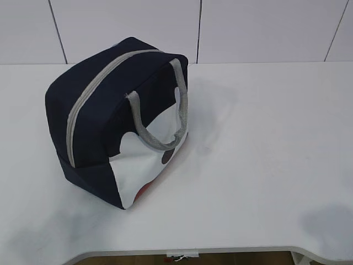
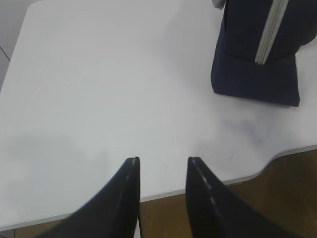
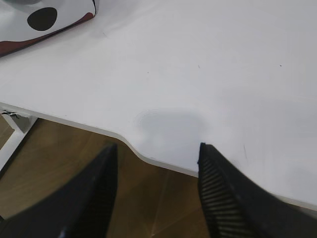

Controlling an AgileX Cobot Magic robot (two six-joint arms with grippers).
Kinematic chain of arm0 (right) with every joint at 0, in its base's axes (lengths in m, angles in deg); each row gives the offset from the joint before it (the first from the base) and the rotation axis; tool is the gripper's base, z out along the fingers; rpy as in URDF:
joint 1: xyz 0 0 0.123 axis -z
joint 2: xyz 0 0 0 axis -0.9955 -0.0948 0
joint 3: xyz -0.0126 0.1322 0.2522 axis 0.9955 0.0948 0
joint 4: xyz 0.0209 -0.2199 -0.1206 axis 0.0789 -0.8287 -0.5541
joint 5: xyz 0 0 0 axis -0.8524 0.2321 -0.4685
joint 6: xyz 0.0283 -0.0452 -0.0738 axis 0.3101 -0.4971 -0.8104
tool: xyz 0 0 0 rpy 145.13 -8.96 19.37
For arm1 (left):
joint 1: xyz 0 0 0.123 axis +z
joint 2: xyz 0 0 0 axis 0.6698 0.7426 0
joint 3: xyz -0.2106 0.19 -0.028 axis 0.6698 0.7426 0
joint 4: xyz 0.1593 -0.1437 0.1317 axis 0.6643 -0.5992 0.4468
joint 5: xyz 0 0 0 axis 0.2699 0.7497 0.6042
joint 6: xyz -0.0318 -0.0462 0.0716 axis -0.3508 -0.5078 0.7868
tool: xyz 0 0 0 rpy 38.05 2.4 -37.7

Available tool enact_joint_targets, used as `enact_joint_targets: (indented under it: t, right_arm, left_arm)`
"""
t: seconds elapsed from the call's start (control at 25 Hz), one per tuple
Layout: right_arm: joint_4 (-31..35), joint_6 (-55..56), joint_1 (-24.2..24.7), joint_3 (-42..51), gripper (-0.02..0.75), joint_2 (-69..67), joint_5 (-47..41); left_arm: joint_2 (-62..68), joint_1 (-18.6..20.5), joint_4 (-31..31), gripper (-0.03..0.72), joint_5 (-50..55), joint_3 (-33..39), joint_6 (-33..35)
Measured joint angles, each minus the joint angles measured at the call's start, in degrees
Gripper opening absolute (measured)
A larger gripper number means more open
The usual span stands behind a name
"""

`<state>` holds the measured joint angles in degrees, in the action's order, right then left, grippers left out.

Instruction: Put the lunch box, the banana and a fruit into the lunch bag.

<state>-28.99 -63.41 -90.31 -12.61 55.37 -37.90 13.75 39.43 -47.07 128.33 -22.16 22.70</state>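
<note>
Left gripper (image 2: pixel 162 166) is hovering part-open and empty at the bottom of its view; right gripper (image 3: pixel 157 153) is gaping wider, empty too. Lunch bag (image 1: pixel 110 110) is sitting upper left, zipped (unzip first; food unseen).

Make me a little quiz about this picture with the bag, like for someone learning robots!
1. True or false: the zipper on the lunch bag is closed.
2. What lies on the table besides the bag? A) a banana B) a box C) nothing visible
3. Fill in: both the left gripper and the right gripper are ____ and hold nothing.

Key: 1 true; 2 C; 3 open
</note>
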Motion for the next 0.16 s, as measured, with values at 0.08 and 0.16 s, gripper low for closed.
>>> enact_joint_targets:
  t: [0.08, 0.16]
  right_arm:
    - [0.0, 0.0, 0.0, 0.0, 0.428, 0.0, 0.0]
    - [0.0, 0.0, 0.0, 0.0, 0.428, 0.0, 0.0]
  left_arm:
    - [0.0, 0.0, 0.0, 0.241, 0.0, 0.0, 0.0]
    - [0.0, 0.0, 0.0, 0.241, 0.0, 0.0, 0.0]
